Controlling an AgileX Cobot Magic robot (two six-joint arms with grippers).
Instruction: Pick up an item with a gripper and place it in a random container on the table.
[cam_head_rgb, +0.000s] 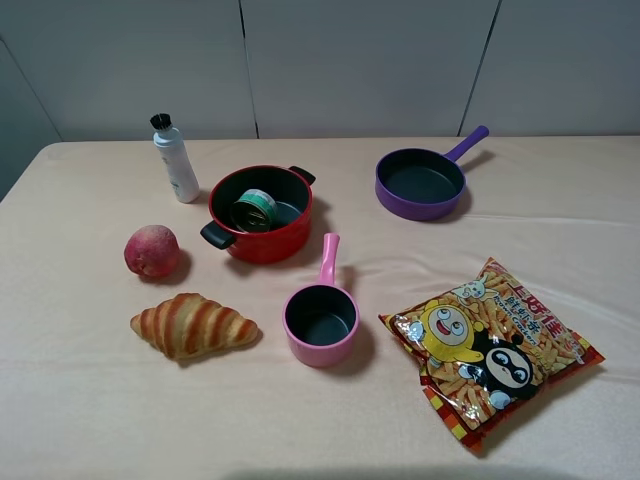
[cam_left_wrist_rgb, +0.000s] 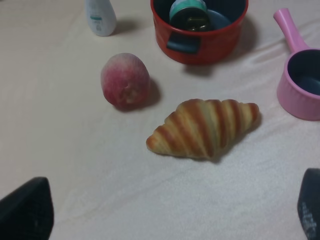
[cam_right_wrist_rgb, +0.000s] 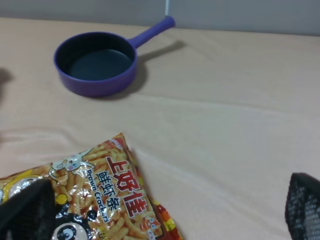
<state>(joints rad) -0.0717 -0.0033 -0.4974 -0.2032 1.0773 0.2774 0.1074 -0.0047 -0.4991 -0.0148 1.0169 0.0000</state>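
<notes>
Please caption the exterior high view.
Tin can lying in red pot, with food and pans spread around on the table.

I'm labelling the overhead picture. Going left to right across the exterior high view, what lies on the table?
Peach → croissant → red pot holding the tin can → pink saucepan → purple pan → snack bag.

Table (cam_head_rgb: 90, 420) front-left strip and far-right edge are bare cloth, easy passage low. Left cluster is tight: bottle (cam_head_rgb: 175, 160) stands just beside the red pot (cam_head_rgb: 262, 236), peach (cam_head_rgb: 151, 251) near its front handle, croissant (cam_head_rgb: 194, 326) just in front of the peach. Pink saucepan (cam_head_rgb: 320, 325) handle points back past the right of the pot, clear of its wall (blocks a front-right approach). Pot is reachable from above; the can (cam_head_rgb: 254, 211) lies tilted inside. Wide gap between pot and purple pan (cam_head_rgb: 421, 183). Snack bag (cam_head_rgb: 488, 352) lies flat, fills front-right.
</notes>
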